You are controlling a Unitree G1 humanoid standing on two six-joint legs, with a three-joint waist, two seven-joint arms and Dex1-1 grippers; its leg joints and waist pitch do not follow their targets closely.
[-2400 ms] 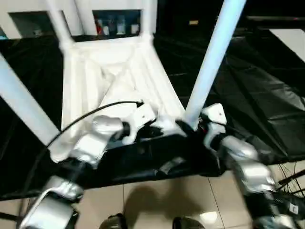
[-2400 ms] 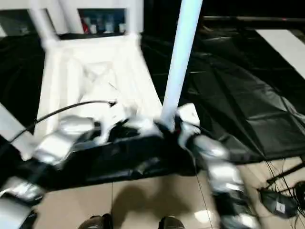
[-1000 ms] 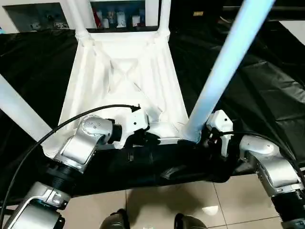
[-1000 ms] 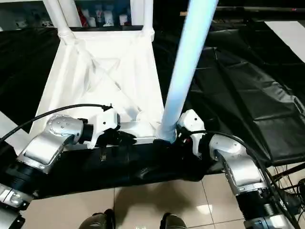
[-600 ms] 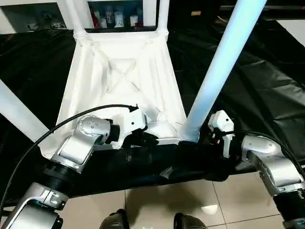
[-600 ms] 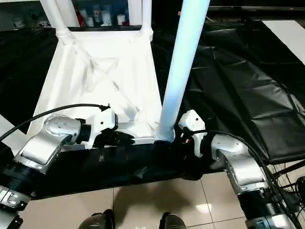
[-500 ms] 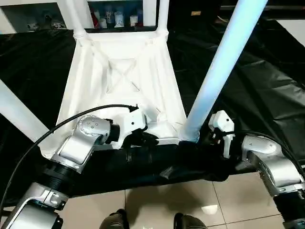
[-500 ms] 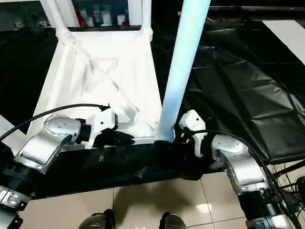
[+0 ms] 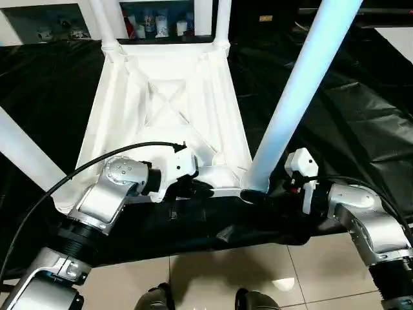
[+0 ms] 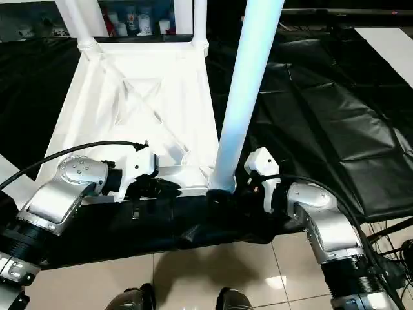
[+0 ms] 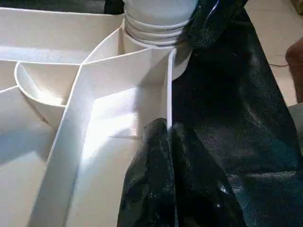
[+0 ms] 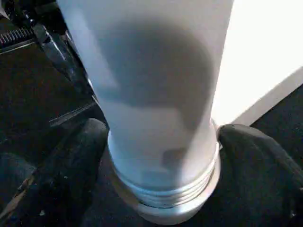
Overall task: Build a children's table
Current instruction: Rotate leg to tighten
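The children's table lies upside down, its white ribbed top point(image 9: 168, 97) on black cloth. Legs stand in its corner sockets: two at the far corners point(image 9: 102, 22) point(image 9: 221, 19), one at the near left point(image 9: 26, 152), one at the near right point(image 9: 290, 97). My left gripper point(image 9: 197, 188) is shut on the top's thin near rim point(image 11: 169, 85), just left of the near-right socket. My right gripper point(image 10: 222, 192) stands open at that socket. Its black fingers point(image 12: 85, 151) sit close on either side of the near-right leg's ringed base point(image 12: 165, 189).
Black cloth point(image 9: 348, 110) covers the work surface, and its front edge runs just below my grippers. Tiled floor point(image 9: 213, 278) and my feet point(image 9: 155, 300) lie under it. A black cable point(image 9: 77, 171) arcs over my left forearm. A flat white panel point(image 10: 387, 45) lies far right.
The blurred, swinging view of earlier has steadied. Over the last second both grippers have stayed where they are, the left on the rim and the right at the leg's base.
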